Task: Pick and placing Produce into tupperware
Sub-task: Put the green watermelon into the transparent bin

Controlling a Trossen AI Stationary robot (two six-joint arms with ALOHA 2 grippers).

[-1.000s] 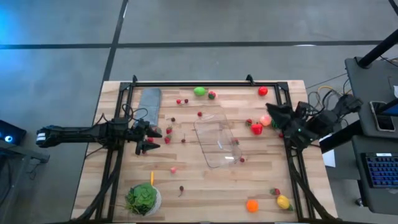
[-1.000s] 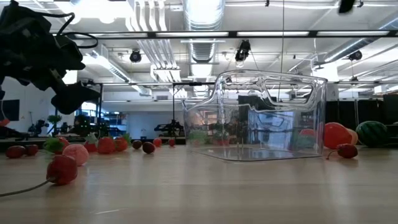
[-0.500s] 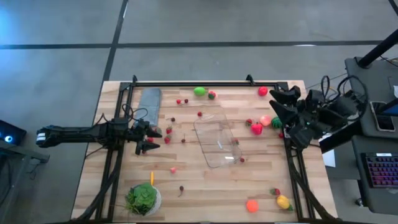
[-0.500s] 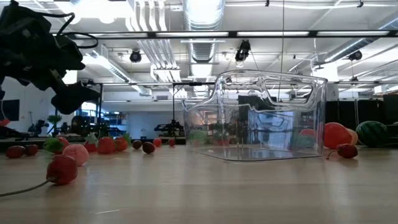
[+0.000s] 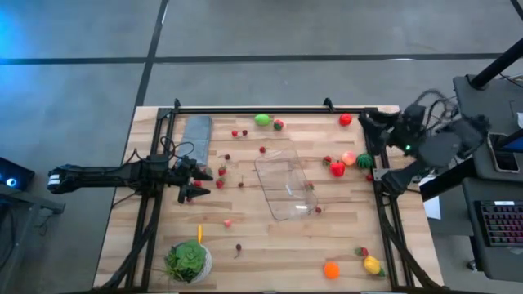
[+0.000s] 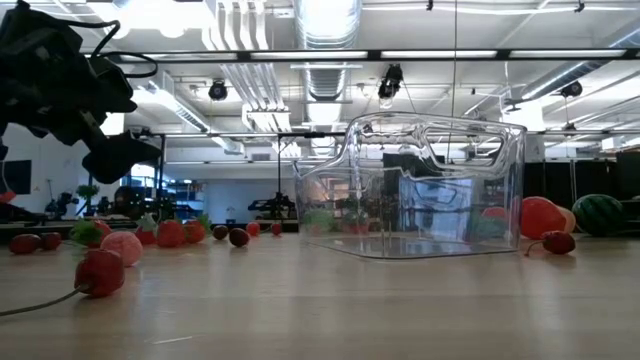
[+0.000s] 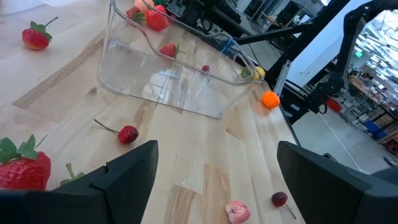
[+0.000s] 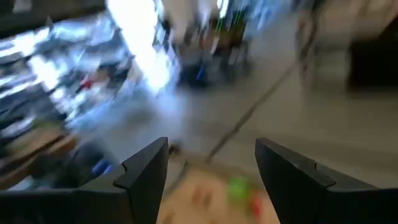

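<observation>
Right at my left gripper (image 5: 196, 181), nothing is different: it hangs low over the left side of the table (image 5: 245, 253), fingers wide apart and empty. A strawberry (image 7: 25, 171) lies just beside one finger, and a stemmed cherry (image 7: 127, 134) sits a little farther out on the wood.

Beyond those sits the tupperware (image 5: 286, 188), mid-table and upright. It has not moved, and I cannot tell whether the few red berries at its rim lie inside it or just beside it. Nearly all the produce is loose on the boards.

Past the tub lies the cluster I was working a second ago: a pink fruit (image 5: 349, 158), a red strawberry (image 5: 337, 169) and the striped melon (image 5: 364, 160), close together near the right edge. All three are where they were.

Farthest out is what has changed. My right gripper (image 5: 369, 122) has risen from that cluster and swung back toward the far right corner of the table. Its own camera is smeared with motion and points out into the room. The fingers (image 8: 146, 171) stand apart with nothing between them.

I judge that the reach came away empty, so the task is no further along. The right arm needs to come back down over the pink fruit, or the left could take the strawberry beside it and carry that to the tub.
</observation>
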